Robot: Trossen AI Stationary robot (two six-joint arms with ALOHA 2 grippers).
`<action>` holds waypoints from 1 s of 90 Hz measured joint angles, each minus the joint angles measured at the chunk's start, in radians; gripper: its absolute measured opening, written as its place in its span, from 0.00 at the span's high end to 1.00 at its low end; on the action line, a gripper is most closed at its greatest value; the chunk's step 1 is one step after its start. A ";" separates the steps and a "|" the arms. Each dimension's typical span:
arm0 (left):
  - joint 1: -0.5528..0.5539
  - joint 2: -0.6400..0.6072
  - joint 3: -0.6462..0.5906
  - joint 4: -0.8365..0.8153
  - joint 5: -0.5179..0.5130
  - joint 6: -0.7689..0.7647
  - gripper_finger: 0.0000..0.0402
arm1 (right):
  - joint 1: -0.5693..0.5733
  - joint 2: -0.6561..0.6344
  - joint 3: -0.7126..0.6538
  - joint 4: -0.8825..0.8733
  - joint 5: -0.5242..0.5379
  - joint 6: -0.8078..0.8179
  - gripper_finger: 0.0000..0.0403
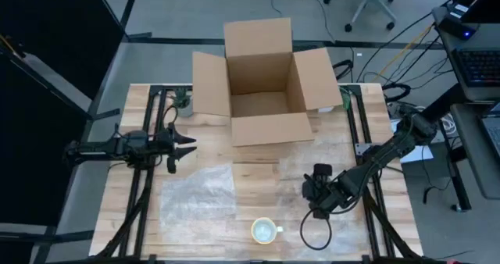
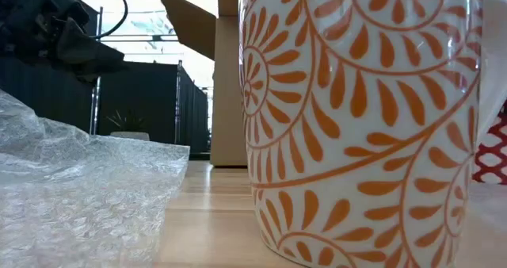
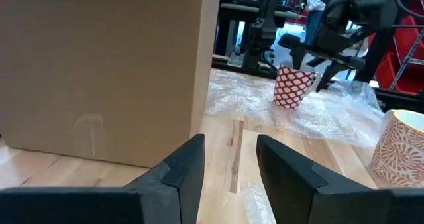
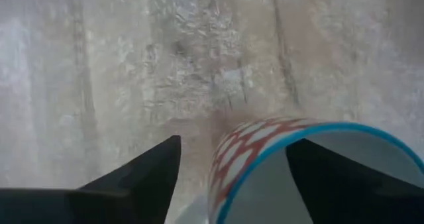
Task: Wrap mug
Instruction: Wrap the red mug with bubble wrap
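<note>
A red-latticed mug point(image 3: 291, 88) with a blue rim stands on a sheet of bubble wrap point(image 3: 331, 114) at the table's right. My right gripper point(image 4: 232, 151) is open around its wall from above and hides it in the high view point(image 1: 316, 190). An orange-patterned white mug point(image 1: 264, 231) stands upright on the bare wood near the front edge and fills the low view point(image 2: 364, 125). A second bubble wrap sheet point(image 1: 195, 195) lies flat left of centre. My left gripper point(image 1: 186, 147) hovers open at the table's left, holding nothing. My right gripper is open astride the red mug's wall at the blue rim point(image 4: 228, 154), one finger point(image 4: 344, 177) inside the mug and the other point(image 4: 142, 174) outside. The fingers come from above, pointing down. The mug's base point(image 3: 286, 106) meets the bubble wrap, with the mug leaning slightly.
An open cardboard box point(image 1: 262, 80) stands at the table's far middle, flaps spread. Black rails point(image 1: 144, 194) run along both sides of the wooden top. A cable loop point(image 1: 316, 233) lies near the orange mug. Bare wood lies between the two wrap sheets.
</note>
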 joint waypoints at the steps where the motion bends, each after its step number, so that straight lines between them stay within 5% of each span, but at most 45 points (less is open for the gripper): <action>1: 0.000 0.000 0.000 0.000 0.000 0.000 0.68 | 0.000 0.000 0.000 0.000 -0.001 0.000 0.33; 90: 0.000 0.000 0.000 0.000 0.000 0.066 0.68 | 0.002 -0.003 0.010 -0.126 -0.106 -0.011 0.34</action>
